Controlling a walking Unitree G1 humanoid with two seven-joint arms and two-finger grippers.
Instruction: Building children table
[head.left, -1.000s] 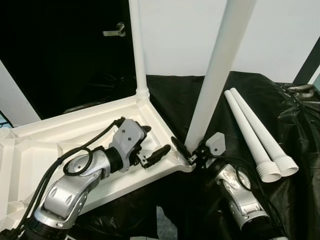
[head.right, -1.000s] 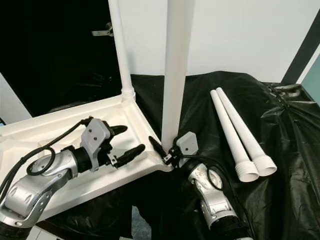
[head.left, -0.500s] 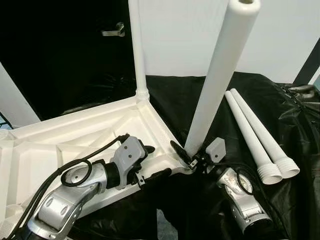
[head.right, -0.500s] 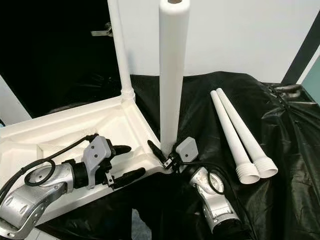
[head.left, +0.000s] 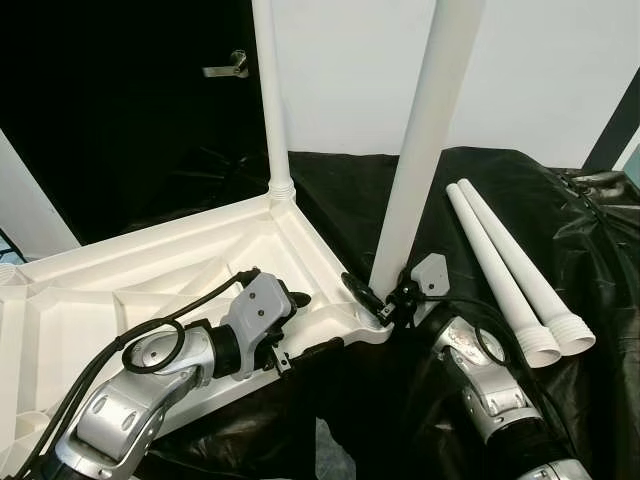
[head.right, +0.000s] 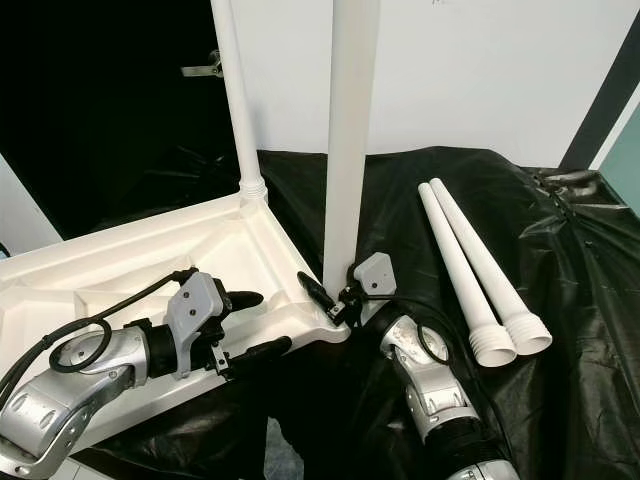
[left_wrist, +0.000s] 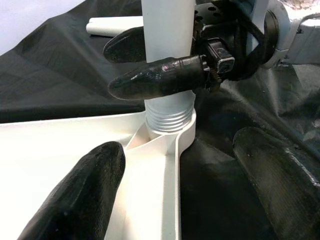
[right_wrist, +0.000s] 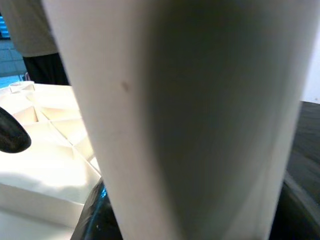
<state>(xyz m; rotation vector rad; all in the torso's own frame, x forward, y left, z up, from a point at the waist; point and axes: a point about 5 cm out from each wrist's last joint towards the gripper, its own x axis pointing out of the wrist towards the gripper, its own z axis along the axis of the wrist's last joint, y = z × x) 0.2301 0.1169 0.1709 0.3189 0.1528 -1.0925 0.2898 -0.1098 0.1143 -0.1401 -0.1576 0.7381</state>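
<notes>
**Child's table, inverted, second leg going in**

Tabletop (head.left: 150, 290): white moulded plastic, upside down on a black sheet (head.right: 560, 330), ribbed underside up. Glossy and stiff, probably light; the raised rim at the near right corner is the natural place to hold it.

Far leg (head.left: 272, 100): white tapered tube, upright in the far corner socket, threaded collar at its base.

Near leg (head.right: 350, 140): same white tube, upright at the near right corner. The left wrist view shows its ridged thread (left_wrist: 170, 117) sitting in the socket with several turns exposed, so it looks only partly screwed home. Smooth and round, likely slippery under rubber; best gripped low, just above the thread, where a twist carries best and the tube tips least.

Spare legs (head.left: 515, 270): two, lying side by side on the sheet to the right, collars toward the robot, touching each other, well apart from the tabletop.

Right claw (head.left: 385, 300): closed round the near leg just above its thread, one finger on each side of the tube.

Left claw (head.left: 310, 325): fingers spread wide, astride the tabletop rim just left of the near corner, one finger inside the rim, one outside; not visibly clamped on anything.

Sheet: thin, crinkled, shiny plastic; may let the tabletop slide while a leg is turned.
</notes>
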